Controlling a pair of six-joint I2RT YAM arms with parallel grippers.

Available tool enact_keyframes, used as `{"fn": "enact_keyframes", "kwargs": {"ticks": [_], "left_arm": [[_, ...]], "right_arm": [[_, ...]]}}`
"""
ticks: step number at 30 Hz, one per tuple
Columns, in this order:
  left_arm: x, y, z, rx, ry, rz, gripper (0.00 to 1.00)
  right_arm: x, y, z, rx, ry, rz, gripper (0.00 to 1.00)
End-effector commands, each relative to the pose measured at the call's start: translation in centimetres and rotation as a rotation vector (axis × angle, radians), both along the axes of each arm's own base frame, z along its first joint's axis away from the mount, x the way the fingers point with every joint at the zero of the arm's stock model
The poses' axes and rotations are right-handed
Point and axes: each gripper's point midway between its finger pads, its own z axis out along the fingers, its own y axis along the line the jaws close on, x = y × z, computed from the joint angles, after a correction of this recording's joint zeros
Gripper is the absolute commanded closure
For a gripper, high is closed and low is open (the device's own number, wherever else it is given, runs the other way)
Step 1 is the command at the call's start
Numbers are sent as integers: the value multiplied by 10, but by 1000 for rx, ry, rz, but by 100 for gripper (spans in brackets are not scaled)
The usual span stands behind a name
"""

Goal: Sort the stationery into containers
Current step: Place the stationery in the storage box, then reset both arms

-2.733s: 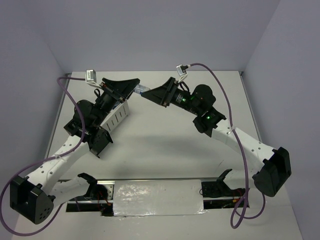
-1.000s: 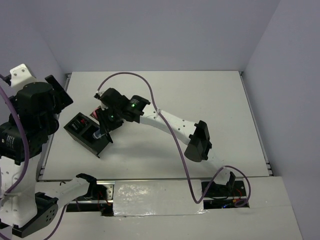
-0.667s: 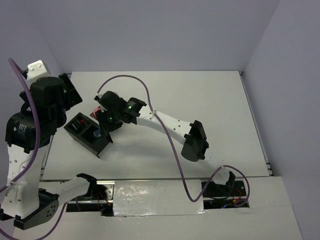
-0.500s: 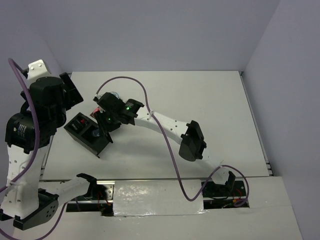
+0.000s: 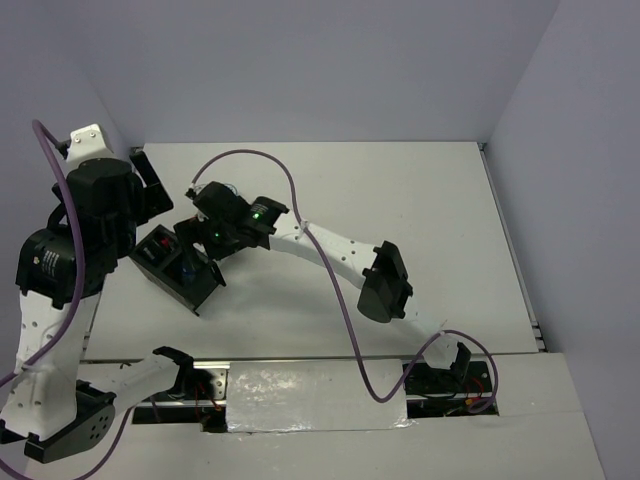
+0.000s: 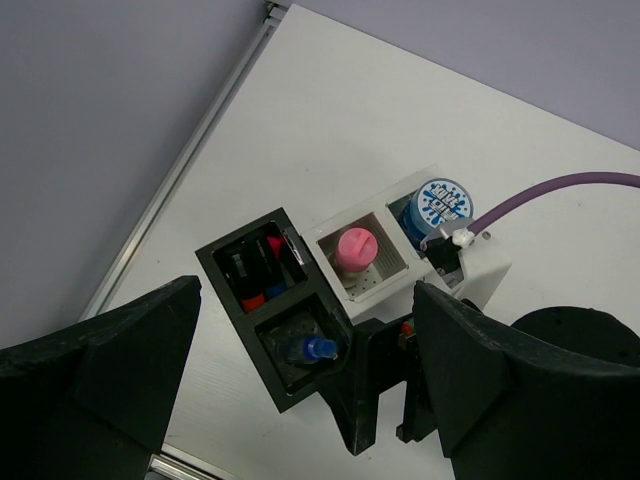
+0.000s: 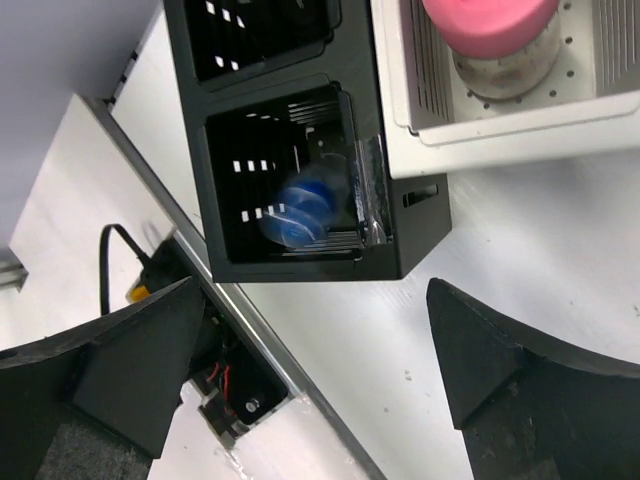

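Note:
The black container [image 6: 262, 372] and the white-grey container [image 6: 478, 272] stand side by side at the table's left. A small clear bottle with a blue cap [image 6: 306, 349] lies tilted in the black one's near compartment [image 7: 300, 215]. Dark and red markers [image 6: 258, 272] stand in its far compartment. The white one holds a pink tube [image 6: 355, 247] and a blue tub with a patterned lid. My right gripper [image 7: 315, 300] hangs open just above the black container's [image 5: 165, 262] near end, holding nothing. My left gripper [image 6: 308, 335] is raised high over both containers, open and empty.
The right arm's purple cable [image 6: 560, 190] arcs over the white container. A metal rail [image 6: 190, 160] runs along the table's left edge. The arms' mounting bar [image 5: 310, 365] with wiring lies at the near edge, close below the black container [image 7: 300, 150].
My right gripper has opened and the blue-capped bottle has dropped into the black container's near compartment. The left arm has shifted leftward while staying raised.

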Motion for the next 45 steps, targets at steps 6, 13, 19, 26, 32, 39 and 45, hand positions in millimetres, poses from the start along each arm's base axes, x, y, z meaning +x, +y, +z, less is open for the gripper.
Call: {"fn": "enact_keyframes", "kwargs": {"ticks": [6,13,19,26,32,39,45], "left_arm": [[4,-3,10,0,-42,-18,1],[2,-3,19,-14,-60,-21,1],[3,-20,19,-43,-49,-120,1],[-24,-9,4,-6,-29,-134,1],[-63,12,-19,22,-14,-88,1],[-127,41,1,16,-195,-78,1],[-162,50,-17,-41,-211,-71,1]], "right_arm": [[7,6,90,199,-120,-24,0],[10,-51,158,223,-279,-111,0],[10,-200,254,138,-591,-357,0],[-29,-384,298,11,-689,-644,0],[-83,-501,285,77,-604,-804,0],[-114,-536,236,158,-527,-795,0],[-113,-521,191,56,-471,-758,0]]}}
